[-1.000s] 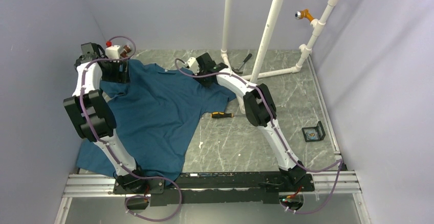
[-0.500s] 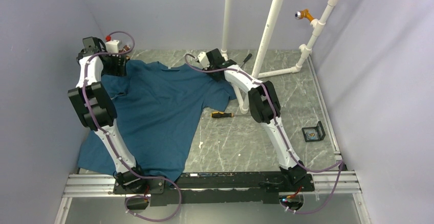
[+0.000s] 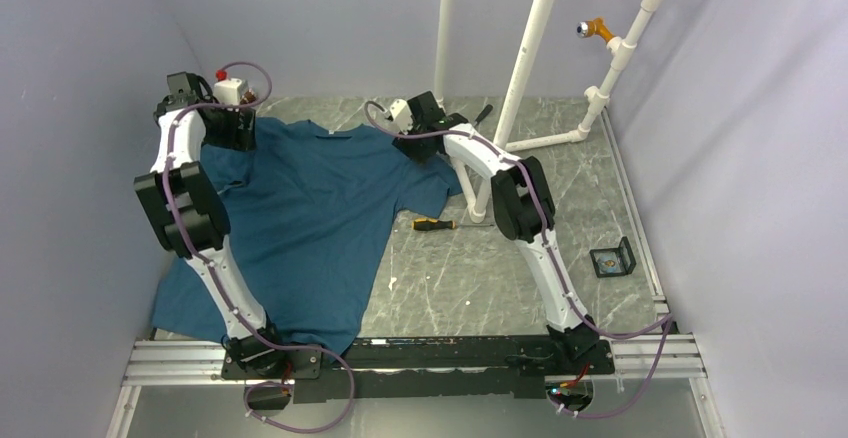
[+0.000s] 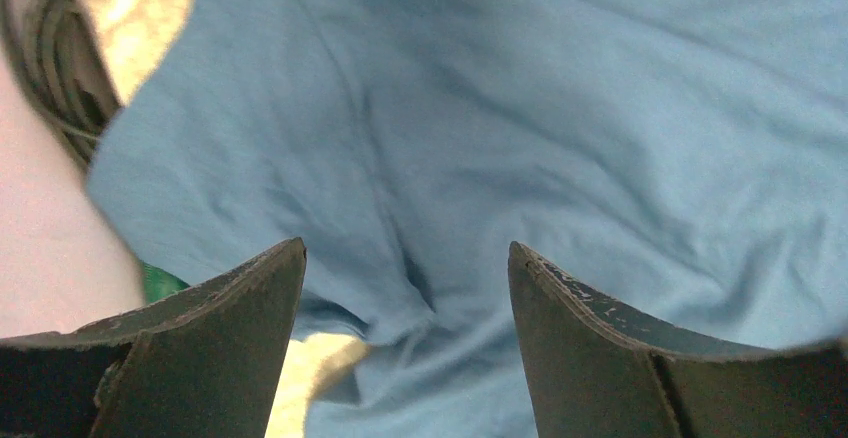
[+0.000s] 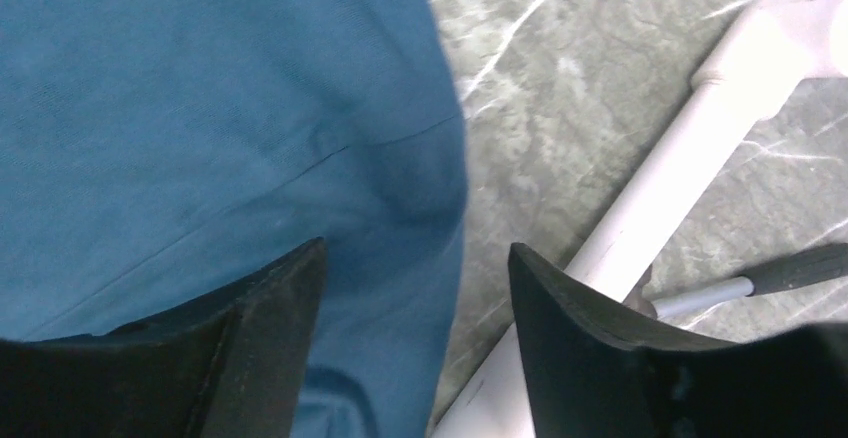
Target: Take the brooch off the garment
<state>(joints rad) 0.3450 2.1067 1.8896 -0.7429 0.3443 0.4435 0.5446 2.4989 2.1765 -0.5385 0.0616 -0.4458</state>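
Remote log, single frame.

Nearest me, both arm bases sit on the aluminium rail (image 3: pixel 660 353) at the table's near edge. The garment (image 3: pixel 310 218), a teal T-shirt, lies spread flat on the grey marble table (image 3: pixel 500 288). Its hem reaches the left arm's base and its collar points to the far wall. It covers the left half of the table.

In front of the shirt's sleeve lies a screwdriver with a yellow-and-black handle (image 3: pixel 432 224), just beside the cloth. Well apart, by the right wall, stands a small black open case (image 3: pixel 612 258).

Further out, both arms reach over the shirt's far end. The left gripper (image 4: pixel 405 258) is over the far-left shoulder. Its fingers are spread wide with nothing between them, and a soft crease of cloth runs under the gap. The right gripper (image 5: pixel 415 253) is over the far-right sleeve edge, also spread wide and holding nothing. Cloth lies under its left finger and under most of the gap.

Beside it is the white PVC pipe frame (image 3: pixel 520 68). A dark-handled tool (image 5: pixel 790 270) lies against the foot of the pipe.

I cannot make out the brooch in any view.
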